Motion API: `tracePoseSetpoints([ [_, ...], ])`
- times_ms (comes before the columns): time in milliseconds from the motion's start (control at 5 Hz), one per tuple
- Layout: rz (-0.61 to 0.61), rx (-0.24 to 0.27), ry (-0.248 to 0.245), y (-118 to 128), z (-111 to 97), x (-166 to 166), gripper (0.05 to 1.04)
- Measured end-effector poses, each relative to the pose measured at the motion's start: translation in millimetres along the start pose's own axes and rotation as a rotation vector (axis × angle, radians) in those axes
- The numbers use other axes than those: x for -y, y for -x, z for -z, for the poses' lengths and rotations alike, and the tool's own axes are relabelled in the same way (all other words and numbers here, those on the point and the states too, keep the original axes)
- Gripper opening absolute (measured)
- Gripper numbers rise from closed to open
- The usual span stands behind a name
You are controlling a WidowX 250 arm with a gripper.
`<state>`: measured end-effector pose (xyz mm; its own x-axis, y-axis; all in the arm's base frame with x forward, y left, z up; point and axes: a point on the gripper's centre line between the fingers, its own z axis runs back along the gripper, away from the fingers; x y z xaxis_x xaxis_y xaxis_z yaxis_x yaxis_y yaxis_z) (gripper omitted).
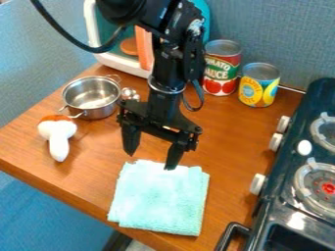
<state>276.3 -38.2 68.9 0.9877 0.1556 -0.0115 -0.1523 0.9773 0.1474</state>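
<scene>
The folded mint-green cloth (160, 201) lies just below our black two-finger pincer (151, 159), its fingers wide apart; we judge soft layers need a low, level pinch. Beside the pincer, a shiny metal pot (99, 112) sits on the brown wooden table (226, 132).

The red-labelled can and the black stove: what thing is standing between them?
A shorter can with yellow and blue label stands between the red-labelled can and the stove, in the camera view.
</scene>
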Motion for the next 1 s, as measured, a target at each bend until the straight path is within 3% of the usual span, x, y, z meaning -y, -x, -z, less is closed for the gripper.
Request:
tracePoseSetpoints([
  [200, 0.003, -0.025, -0.008, 2.3, 6.5, 0.3, 1.001],
  [400, -0.085, 0.033, 0.038, -18.4, 2.3, -3.1, 1.0],
  [800, -0.331, 0.127, 0.086, -65.9, -5.9, -13.5, 1.001],
  [1000, -0.515, 0.169, 0.116, -82.0, -2.1, -19.5, 1.001],
])
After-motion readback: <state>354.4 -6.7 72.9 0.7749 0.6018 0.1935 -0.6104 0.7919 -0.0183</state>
